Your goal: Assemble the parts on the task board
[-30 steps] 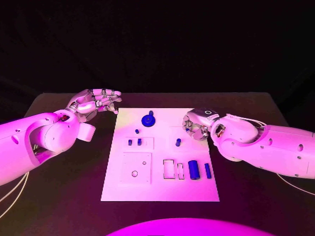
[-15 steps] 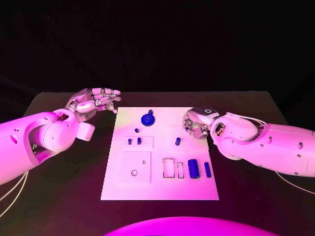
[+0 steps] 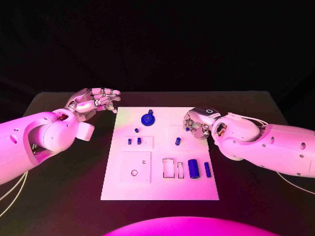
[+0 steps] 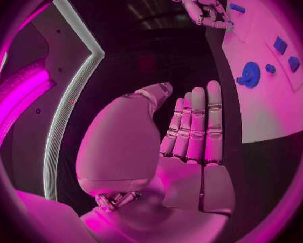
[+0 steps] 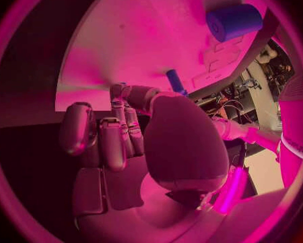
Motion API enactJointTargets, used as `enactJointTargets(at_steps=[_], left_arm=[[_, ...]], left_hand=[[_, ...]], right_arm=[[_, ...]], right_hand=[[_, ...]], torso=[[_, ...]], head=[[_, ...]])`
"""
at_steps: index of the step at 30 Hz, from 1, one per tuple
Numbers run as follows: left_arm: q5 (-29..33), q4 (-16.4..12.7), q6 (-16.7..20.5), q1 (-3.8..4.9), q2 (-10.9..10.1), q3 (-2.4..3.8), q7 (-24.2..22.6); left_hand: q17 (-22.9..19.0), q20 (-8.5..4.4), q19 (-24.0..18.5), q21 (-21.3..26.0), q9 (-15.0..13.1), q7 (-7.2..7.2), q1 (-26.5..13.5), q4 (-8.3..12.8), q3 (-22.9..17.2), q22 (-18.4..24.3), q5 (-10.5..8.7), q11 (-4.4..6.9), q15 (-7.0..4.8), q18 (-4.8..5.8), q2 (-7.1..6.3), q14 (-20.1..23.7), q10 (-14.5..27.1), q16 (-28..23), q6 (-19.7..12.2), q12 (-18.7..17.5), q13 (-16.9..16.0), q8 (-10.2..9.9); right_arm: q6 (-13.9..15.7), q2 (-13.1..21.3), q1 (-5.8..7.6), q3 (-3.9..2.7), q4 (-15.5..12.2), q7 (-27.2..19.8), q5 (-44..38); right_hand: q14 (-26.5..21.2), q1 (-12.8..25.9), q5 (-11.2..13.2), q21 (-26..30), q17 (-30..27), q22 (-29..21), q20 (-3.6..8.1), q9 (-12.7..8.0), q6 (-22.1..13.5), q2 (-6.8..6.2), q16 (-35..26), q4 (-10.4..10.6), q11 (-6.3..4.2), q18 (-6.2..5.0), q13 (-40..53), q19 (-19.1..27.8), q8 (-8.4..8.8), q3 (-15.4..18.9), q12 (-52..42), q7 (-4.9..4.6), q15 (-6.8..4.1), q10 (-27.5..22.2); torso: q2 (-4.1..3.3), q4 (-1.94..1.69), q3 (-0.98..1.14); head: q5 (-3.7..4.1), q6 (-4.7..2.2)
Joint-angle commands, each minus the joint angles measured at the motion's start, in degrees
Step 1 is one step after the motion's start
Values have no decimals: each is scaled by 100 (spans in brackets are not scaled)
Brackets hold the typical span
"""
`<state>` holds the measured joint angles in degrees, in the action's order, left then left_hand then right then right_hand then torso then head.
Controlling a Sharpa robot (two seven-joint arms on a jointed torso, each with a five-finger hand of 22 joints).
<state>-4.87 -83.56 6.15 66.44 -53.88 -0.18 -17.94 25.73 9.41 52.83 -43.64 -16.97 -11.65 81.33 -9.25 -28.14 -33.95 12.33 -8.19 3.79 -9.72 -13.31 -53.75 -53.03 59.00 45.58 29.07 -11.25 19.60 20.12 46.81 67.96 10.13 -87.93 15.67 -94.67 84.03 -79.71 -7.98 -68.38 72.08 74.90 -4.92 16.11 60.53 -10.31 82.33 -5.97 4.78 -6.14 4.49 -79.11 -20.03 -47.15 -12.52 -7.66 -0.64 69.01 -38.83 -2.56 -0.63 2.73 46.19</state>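
The white task board [image 3: 161, 189] lies in the middle of the black table. On it are a round blue part [image 3: 148, 119], small blue pegs [image 3: 178, 141], a blue cylinder [image 3: 193, 168] and a thin blue bar [image 3: 208, 169]. My left hand [image 3: 93, 101] hovers off the board's far left corner with its fingers stretched out side by side [image 4: 192, 129], holding nothing. My right hand [image 3: 198, 123] hangs over the board's right edge. Its fingers [image 5: 111, 137] are curled in toward the thumb with a small blue peg in them. Another peg [image 5: 174, 81] and the cylinder [image 5: 234, 21] lie on the near side of it.
Empty slots [image 3: 173, 169] and a square plate with a small hole [image 3: 135, 173] sit in the board's near half. Two small blue pieces [image 3: 134, 141] stand in a frame on its left side. Bare black table [image 3: 65, 177] surrounds the board.
My right hand has crept slightly to the right. The left hand and the parts have not moved.
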Motion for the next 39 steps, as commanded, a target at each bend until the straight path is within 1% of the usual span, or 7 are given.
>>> enactJointTargets(at_steps=[1, 12, 17, 24, 28, 34, 39], left_arm=[[-13, -5, -70, 3, 3, 3, -27], [-14, 16, -75, 3, 6, 3, -25], [-14, 25, -76, 3, 7, 3, -17], [-14, 28, -75, 3, 4, 3, -4], [-19, 27, -83, 3, 3, 3, 8], [-23, 29, -94, 3, -2, 3, 20], [-24, 29, -101, 3, -3, 2, 24]], left_hand=[[-6, 6, 27, 21, 6, -92, 61, -2, 36, 6, 19, -15, 46, -76, -11, 11, 18, -18, -46, -8, 8, 20], [-6, 6, 27, 21, 6, -92, 61, -2, 36, 6, 19, -15, 46, -76, -11, 11, 18, -18, -46, -8, 8, 20], [-11, 8, 30, 29, 8, -96, 68, -2, 44, 11, 19, -20, 49, -76, -13, 14, 33, -22, -60, -10, 13, 24], [-11, 8, 30, 29, 8, -96, 68, -2, 44, 11, 19, -20, 49, -76, -13, 14, 33, -22, -60, -10, 13, 24], [-11, 8, 30, 29, 8, -96, 68, -2, 44, 11, 19, -20, 49, -76, -13, 14, 33, -22, -60, -10, 13, 24], [-14, 9, 32, 33, 10, -98, 71, -4, 49, 15, 18, -23, 51, -76, -14, 16, 40, -24, -69, -11, 16, 27], [-14, 9, 32, 33, 10, -98, 71, -4, 49, 15, 18, -23, 51, -76, -14, 16, 40, -24, -69, -11, 16, 27]], right_arm=[[-75, 41, -12, 20, -41, 20, 56], [113, 136, 48, -1, -141, -38, 160], [-52, 151, 63, -4, -132, 9, 217], [-402, 141, 84, -3, -62, 16, 341], [-515, 140, 90, -3, -41, 15, 357], [-543, 147, 93, -2, -60, -80, 389], [-372, 143, 93, -1, -69, -183, 449]], right_hand=[[249, 67, 9, -22, 12, 438, 29, 9, 52, -13, 10, -53, -97, 108, 25, -4, 0, -25, -20, -6, -34, 136], [253, 78, 9, -43, 31, 451, 28, 9, 57, -10, 19, -50, -98, 113, 24, -13, 2, -26, -19, -6, -34, 142], [252, 100, 10, 1, 22, 432, 28, 7, 60, -6, 16, -42, -96, 103, 21, 12, 8, -26, -13, -9, -33, 143], [196, 270, 20, 356, -141, 297, -108, -139, -477, -225, -62, -117, 134, 37, -92, 239, 408, 75, 365, -258, 148, -423], [177, 326, 28, 545, -191, 211, -180, -193, -688, -363, -85, -166, 174, -7, -90, 339, 565, 205, 514, -237, 198, -679], [143, 570, 35, 877, -281, 16, -231, -194, -798, -549, -122, -60, 150, -46, -68, 424, 660, 956, 530, -163, 211, -906], [149, 524, 18, 992, -261, -77, -218, -182, -773, -472, -107, 61, 132, -36, -49, 348, 687, 1667, 362, -171, 197, -945]], torso=[[3, 1, -5], [1, -2, -5], [1, -1, -2], [4, 4, -5], [3, -1, -2], [0, 0, -2], [-1, -5, -4]], head=[[4, -12], [10, -20], [11, -21], [9, -16], [14, -17], [22, -26], [20, -27]])
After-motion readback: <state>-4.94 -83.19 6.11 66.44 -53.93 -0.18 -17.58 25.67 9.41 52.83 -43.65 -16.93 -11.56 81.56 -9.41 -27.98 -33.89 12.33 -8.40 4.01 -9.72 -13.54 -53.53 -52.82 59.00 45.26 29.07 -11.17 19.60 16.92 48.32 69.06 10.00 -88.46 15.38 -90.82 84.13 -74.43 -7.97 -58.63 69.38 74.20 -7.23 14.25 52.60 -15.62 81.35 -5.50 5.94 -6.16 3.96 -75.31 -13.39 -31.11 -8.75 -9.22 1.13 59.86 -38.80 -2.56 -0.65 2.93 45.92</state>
